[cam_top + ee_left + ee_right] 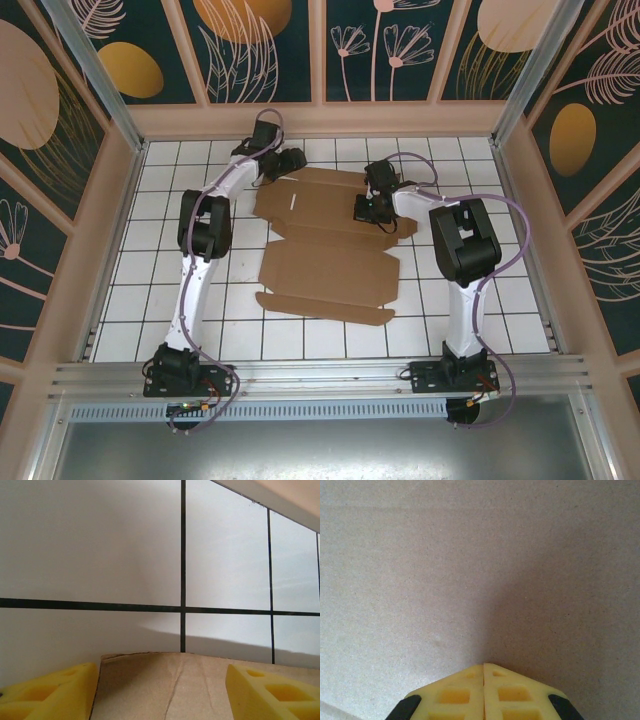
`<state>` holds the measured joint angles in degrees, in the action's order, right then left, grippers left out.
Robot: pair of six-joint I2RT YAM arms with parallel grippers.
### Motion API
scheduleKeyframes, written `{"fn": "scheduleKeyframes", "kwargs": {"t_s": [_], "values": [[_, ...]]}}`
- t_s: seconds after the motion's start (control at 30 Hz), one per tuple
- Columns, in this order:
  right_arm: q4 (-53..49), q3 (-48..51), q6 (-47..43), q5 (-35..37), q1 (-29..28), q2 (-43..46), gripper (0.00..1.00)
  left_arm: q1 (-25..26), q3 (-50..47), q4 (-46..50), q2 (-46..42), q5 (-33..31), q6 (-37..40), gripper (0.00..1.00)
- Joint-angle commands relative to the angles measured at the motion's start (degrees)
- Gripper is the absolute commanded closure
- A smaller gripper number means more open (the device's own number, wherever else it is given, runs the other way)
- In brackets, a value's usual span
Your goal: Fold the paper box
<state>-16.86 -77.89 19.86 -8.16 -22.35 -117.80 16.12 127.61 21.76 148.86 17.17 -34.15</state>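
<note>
Detail was scarce from above: the left gripper [284,163] was a dark lump at the far left corner of the box [325,270], its jaws too small to read. The right gripper [372,209] sat over the far right part of the sheet, its tips lost under its own body. Part of the sheet's far edge ran beneath both grippers.

Close up, the left gripper [160,695] had its yellow fingers [50,692] well apart, open, with a rounded flap edge of the box [165,685] lying between them. Fingers and flap were cut off by the bottom of the frame, and whether either finger touched the cardboard could not be told. The right gripper [484,669] had its fingers pressed together, closed on nothing, over the bare box [470,555]; contact with it could not be told.

The box was a plain brown die-cut sheet, unfolded, lying flat in the middle of the white tiled table [480,290]. It showed creases across it, narrow flaps along the near edge, a small pale slit near the far left, and a faint crack line in the flap between the left fingers.
</note>
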Motion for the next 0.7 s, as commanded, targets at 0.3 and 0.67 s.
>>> {"fn": "scheduleKeyframes", "kwargs": {"t_s": [0.3,0.67], "values": [[-4.6,1.7,-0.7,1.9,-1.1,-5.3,0.91,1.9,-5.2,-4.9,-5.8,8.1,-3.9,0.33],[-5.2,0.7,-1.0,1.9,-1.2,-6.5,0.91,2.8,-3.4,-7.3,-2.4,11.1,-6.5,0.33]]}}
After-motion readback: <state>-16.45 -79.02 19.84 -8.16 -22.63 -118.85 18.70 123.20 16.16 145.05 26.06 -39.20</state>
